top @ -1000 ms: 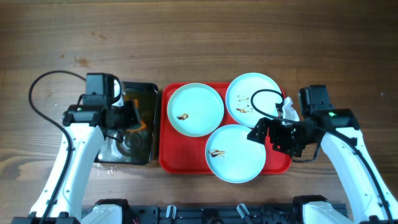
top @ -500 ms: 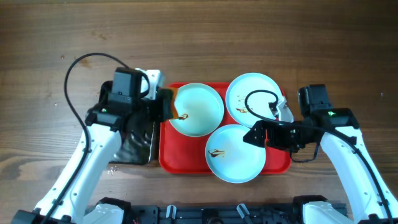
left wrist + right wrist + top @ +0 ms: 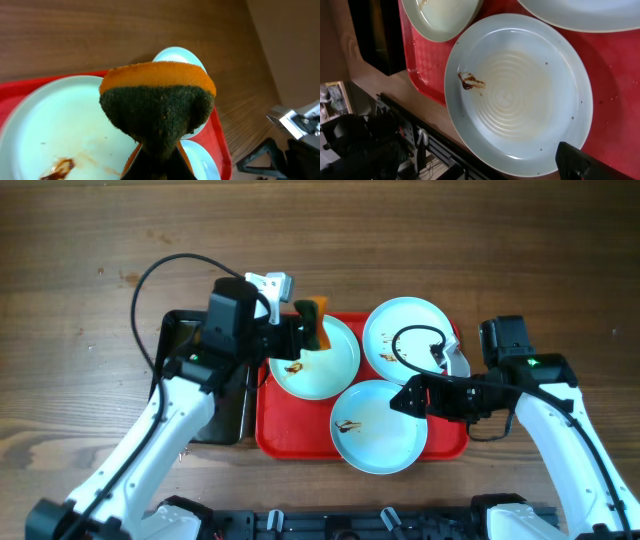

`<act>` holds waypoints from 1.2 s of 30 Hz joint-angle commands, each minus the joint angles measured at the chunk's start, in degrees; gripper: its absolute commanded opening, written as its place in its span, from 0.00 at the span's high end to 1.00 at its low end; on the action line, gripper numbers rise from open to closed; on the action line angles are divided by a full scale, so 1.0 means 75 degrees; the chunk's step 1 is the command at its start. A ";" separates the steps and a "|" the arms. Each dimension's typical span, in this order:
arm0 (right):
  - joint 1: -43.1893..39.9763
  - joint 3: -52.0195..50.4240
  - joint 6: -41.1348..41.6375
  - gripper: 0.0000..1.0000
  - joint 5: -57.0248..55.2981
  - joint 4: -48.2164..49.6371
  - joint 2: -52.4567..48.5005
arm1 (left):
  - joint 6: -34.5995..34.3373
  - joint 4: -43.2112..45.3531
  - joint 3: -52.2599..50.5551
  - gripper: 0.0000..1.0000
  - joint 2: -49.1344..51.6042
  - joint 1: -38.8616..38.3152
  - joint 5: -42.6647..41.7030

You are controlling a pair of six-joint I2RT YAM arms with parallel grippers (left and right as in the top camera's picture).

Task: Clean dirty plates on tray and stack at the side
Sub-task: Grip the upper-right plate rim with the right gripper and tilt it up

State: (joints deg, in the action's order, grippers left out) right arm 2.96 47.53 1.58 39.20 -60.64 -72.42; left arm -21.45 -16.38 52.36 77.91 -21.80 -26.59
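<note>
Overhead, starting at the left, a black metal pan (image 3: pixel 178 330) lies on the wooden counter (image 3: pixel 400 240), mostly under the left arm and behind the left pincer (image 3: pixel 300 332). That pincer is clamped narrow on a sponge (image 3: pixel 314 322), orange on one face and dark green scourer on the other, which sticks out past the fingertips. Beneath the sponge is the far rim of the left plate (image 3: pixel 325 370), a pale mint dish with a brown smear just to the near side of the pincer. Whether sponge and plate touch cannot be told. The left wrist view shows the sponge (image 3: pixel 157 102) squeezed into a wedge, with the left plate (image 3: pixel 60 130) below it. All three plates sit on the red tray (image 3: pixel 268 430), which lies just beside the pan. Well to the right of the left pincer, the far plate (image 3: pixel 400 315) overhangs the tray's far edge. It carries brown specks, and a black cable (image 3: pixel 420 327) loops above it. The near plate (image 3: pixel 375 435) lies in front of the right pincer (image 3: pixel 408 398), whose jaws stand wide with nothing between them, over that plate's right rim. From the right wrist, the near plate (image 3: pixel 520 95) fills the space ahead of the pincer, with a brown smear on its left side.
</note>
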 commanded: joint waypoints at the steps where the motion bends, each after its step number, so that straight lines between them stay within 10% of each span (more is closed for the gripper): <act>1: 0.0032 0.0271 -0.0192 0.00 0.0087 -0.0149 -0.0029 | -0.0402 0.0172 0.0146 0.96 0.0632 -0.0216 -0.0396; 14: 0.0032 0.1728 0.1265 0.00 -0.2652 -0.1148 0.0035 | -0.0329 -0.0385 0.0283 0.96 0.1247 -0.0291 -0.0157; 28: 0.1166 0.1705 0.0787 0.00 0.0638 0.1317 -0.1285 | 0.0227 -0.1338 0.0283 0.96 0.1250 -0.0294 0.0729; 36: 0.1932 0.1702 0.2678 0.52 0.0912 0.3034 -0.2783 | 0.0230 -0.1335 0.0283 0.96 0.1250 -0.0294 0.0758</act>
State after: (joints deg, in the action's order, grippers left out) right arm 16.49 59.61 14.76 43.35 -39.33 -89.06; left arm -20.86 -26.63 53.32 87.07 -24.10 -21.43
